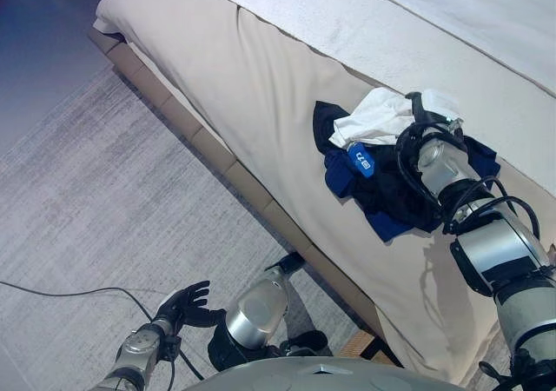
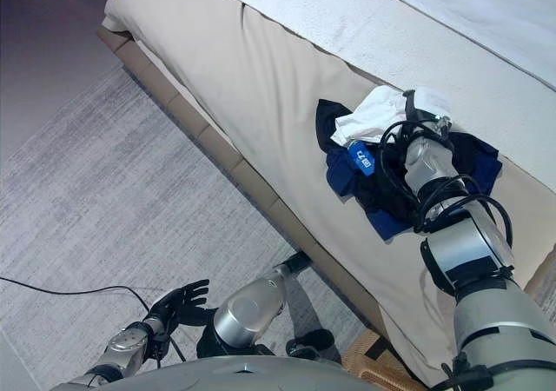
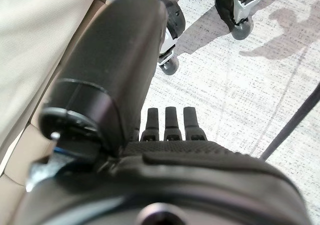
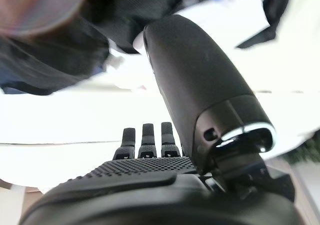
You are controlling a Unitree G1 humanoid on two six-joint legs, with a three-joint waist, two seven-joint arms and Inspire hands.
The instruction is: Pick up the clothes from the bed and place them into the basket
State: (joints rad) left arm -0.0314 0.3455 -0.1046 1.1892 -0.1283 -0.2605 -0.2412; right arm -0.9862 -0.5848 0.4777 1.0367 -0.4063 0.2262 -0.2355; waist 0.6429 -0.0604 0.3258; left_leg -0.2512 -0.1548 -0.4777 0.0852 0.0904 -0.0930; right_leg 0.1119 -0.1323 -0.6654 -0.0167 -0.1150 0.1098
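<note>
A pile of clothes lies on the beige bed [image 1: 261,87]: a white garment [image 1: 378,117] on top of dark blue and black clothes [image 1: 382,195], one with a bright blue tag [image 1: 360,161]. My right hand [image 1: 423,115] reaches over the pile at the white garment. In the right wrist view its fingers [image 4: 150,137] are straight and its thumb [image 4: 200,80] stands out, with the white cloth and dark clothes just past them. My left hand [image 1: 185,305] hangs low over the floor beside the bed, fingers spread and empty.
The bed's wooden base [image 1: 208,143] runs diagonally along a grey rug [image 1: 87,191]. A white cover [image 1: 417,17] lies across the far side of the bed. A corner of a tan woven basket [image 2: 373,361] shows on the floor by the bed.
</note>
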